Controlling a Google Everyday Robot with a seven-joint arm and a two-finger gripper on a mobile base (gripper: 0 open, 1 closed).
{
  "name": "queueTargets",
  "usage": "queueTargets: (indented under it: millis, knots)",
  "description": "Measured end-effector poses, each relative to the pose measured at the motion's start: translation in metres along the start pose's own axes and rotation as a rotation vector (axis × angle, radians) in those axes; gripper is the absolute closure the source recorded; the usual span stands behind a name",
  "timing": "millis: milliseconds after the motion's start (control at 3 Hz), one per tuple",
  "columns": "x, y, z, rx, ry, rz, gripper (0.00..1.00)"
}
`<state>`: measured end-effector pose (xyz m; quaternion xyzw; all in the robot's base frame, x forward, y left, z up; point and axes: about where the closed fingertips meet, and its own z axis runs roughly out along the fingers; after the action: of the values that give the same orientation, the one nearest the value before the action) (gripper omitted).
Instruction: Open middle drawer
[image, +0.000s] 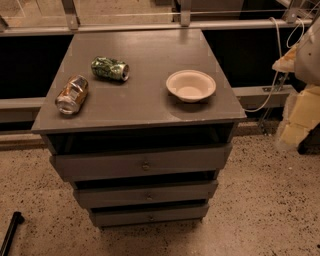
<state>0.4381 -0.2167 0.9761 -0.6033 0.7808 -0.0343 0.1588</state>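
The grey cabinet (140, 107) stands in the middle of the camera view with three drawer fronts stacked below its top. The middle drawer (115, 196) is the second front, flat grey with one small round knob (149, 197) at its centre. A dark gap shows above it. The wider top drawer front (100, 165) is above it and the narrower bottom front (120, 217) below. My gripper (309, 47) is a blurred white shape at the upper right edge, well up and to the right of the drawers, touching nothing.
On the cabinet top lie a crushed green can (110, 68), a crushed brown can (72, 94) and a white bowl (190, 85). Parts of my gripper and a white cable (272, 75) are to the right. A black rod (11, 231) lies on the speckled floor at lower left.
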Motion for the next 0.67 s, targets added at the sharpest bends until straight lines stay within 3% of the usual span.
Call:
queueTargets:
  millis: [333,667]
  knots:
    - [0.000,0.000,0.000,0.000,0.000,0.000,0.00]
    - [0.011,0.004,0.020,-0.004,-0.061,0.026,0.00]
